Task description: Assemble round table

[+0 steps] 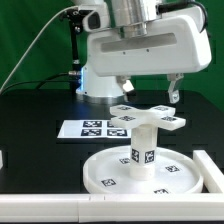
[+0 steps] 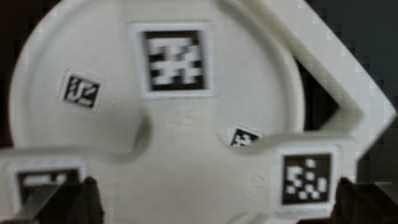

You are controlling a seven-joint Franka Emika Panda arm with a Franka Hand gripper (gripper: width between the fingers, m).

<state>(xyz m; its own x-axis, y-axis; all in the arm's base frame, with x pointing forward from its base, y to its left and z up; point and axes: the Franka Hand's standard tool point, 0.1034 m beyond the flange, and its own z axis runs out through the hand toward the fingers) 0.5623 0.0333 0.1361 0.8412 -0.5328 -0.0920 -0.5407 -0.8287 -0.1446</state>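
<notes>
The round table's white disc (image 1: 110, 172) lies at the front of the black table. The short white leg (image 1: 142, 148) stands upright on its hub and carries square tags. The cross-shaped base piece (image 1: 148, 119), tagged on its arms, sits on top of the leg. My gripper (image 1: 149, 93) hangs just above the base piece with its jaws wide apart and nothing between them. In the wrist view the base piece (image 2: 196, 120) shows in front of the disc. The dark fingertips (image 2: 64, 203) sit at either side of my gripper (image 2: 214, 205).
The marker board (image 1: 84, 128) lies flat behind the disc toward the exterior view's left. A white rail (image 1: 50, 208) runs along the front edge, and a white block (image 1: 208, 170) stands at the disc's right. The robot's base (image 1: 100, 85) stands at the back.
</notes>
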